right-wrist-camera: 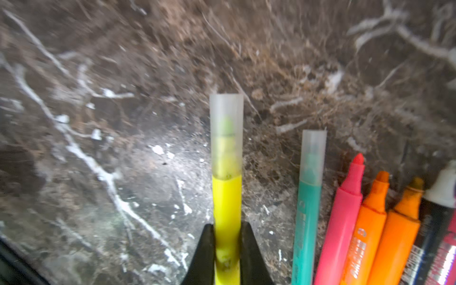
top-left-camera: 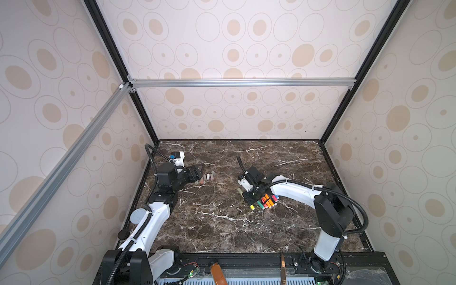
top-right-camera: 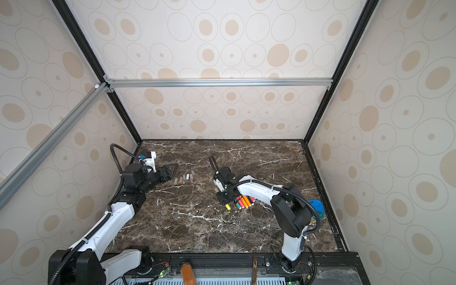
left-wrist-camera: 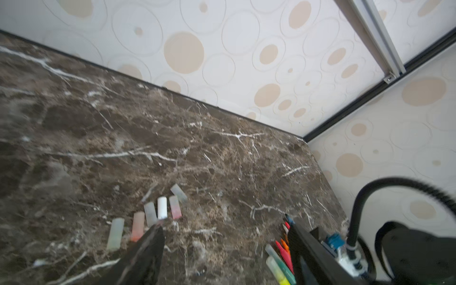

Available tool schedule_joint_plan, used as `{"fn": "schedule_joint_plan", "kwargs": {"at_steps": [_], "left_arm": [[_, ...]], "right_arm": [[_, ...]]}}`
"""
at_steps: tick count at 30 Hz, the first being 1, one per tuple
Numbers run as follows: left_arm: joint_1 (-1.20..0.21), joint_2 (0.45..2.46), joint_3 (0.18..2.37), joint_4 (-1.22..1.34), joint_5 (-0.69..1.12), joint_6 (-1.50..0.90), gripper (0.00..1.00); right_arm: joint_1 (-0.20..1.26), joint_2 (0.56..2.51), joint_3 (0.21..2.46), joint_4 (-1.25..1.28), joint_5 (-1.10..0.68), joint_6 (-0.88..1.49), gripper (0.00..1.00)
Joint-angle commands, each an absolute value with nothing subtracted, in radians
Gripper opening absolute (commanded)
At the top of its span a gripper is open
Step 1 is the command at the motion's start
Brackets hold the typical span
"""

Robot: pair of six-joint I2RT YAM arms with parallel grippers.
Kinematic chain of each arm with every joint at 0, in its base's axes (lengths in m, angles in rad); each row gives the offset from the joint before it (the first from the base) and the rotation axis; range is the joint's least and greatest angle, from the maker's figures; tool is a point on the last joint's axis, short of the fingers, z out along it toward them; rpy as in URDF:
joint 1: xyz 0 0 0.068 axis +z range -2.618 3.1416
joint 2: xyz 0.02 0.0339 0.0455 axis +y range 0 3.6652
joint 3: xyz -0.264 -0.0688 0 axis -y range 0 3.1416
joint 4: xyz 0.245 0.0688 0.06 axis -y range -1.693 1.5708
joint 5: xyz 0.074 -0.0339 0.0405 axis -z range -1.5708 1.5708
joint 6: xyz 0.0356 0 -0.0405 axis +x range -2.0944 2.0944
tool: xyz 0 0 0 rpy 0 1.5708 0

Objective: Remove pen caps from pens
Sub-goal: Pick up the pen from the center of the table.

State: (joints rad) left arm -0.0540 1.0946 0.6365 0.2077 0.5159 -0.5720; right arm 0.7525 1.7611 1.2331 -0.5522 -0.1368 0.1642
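My right gripper (right-wrist-camera: 227, 228) is shut on the barrel of a yellow pen (right-wrist-camera: 226, 197), whose translucent cap (right-wrist-camera: 226, 128) is on. Beside it lies a green pen (right-wrist-camera: 307, 222), also capped (right-wrist-camera: 313, 153). Next to that lie a red pen (right-wrist-camera: 343, 217), two orange pens (right-wrist-camera: 370, 222) and a black pen (right-wrist-camera: 434, 222), all with bare tips. In both top views this cluster of pens (top-left-camera: 267, 201) (top-right-camera: 244, 202) lies under the right wrist. Several loose pen caps (left-wrist-camera: 162, 207) (top-left-camera: 208, 176) lie in a row at the left, just past my left gripper (left-wrist-camera: 224, 229), which stands open and empty.
The marble table (top-left-camera: 222, 222) is walled at the back and on both sides. A blue roll (top-right-camera: 317, 206) lies by the right wall behind the right arm. A black rail with an orange-brown item (top-left-camera: 218, 274) runs along the front edge.
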Motion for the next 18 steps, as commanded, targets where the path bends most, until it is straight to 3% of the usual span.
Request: {"fn": "schedule_joint_plan", "kwargs": {"at_steps": [1, 9, 18], "left_arm": [[-0.084, 1.080, 0.584, 0.335, 0.617, -0.651, 0.78], [-0.236, 1.124, 0.558, 0.424, 0.640, -0.673, 0.76], [-0.306, 1.252, 0.585, 0.525, 0.667, -0.731, 0.69]], "right_arm": [[0.759, 1.694, 1.226, -0.485, -0.215, 0.152, 0.02], [0.759, 1.617, 1.206, -0.395, -0.260, 0.164, 0.00], [0.758, 1.567, 1.187, -0.347, -0.271, 0.166, 0.00]]}}
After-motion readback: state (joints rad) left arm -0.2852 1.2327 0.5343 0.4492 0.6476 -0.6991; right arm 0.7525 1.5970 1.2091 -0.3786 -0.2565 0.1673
